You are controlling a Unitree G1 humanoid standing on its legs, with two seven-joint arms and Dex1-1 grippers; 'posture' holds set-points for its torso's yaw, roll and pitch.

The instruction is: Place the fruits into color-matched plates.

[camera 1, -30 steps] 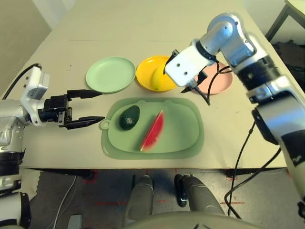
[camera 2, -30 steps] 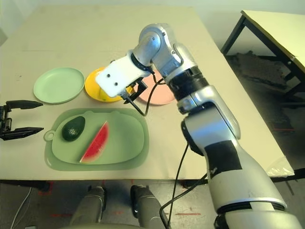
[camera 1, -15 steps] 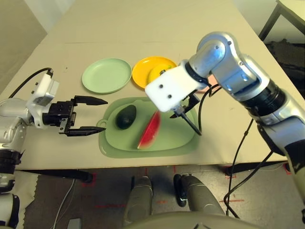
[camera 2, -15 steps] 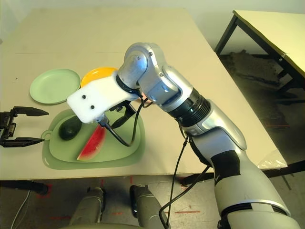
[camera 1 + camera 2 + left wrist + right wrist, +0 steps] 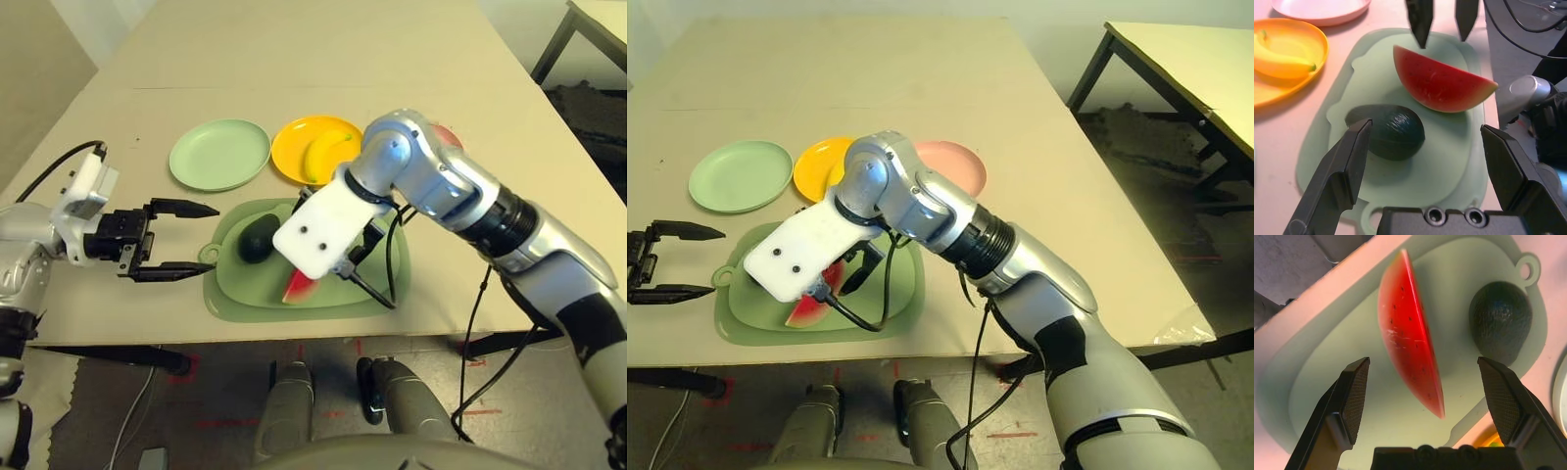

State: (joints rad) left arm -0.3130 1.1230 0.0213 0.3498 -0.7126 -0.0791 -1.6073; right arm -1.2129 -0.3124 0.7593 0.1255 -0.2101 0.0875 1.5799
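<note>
Pale, smooth tabletop (image 5: 470, 284) stretches under everything, and on it lies the rounded green mat with a loop tab (image 5: 230, 304). On that mat sit the dark green oval avocado (image 5: 258, 239) and, beside it, the red watermelon wedge with green rind (image 5: 1408, 338). My right gripper (image 5: 1423, 360) hangs over the wedge, its two black fingers spread wide and empty. My left gripper (image 5: 217, 241) is open too, holding nothing, near the tab. Beyond the mat are three round shallow plates: the mint green plate (image 5: 219, 155), the yellow plate (image 5: 292, 149) with the curved yellow banana (image 5: 1283, 62) on it, and the pale pink plate (image 5: 958, 166).
</note>
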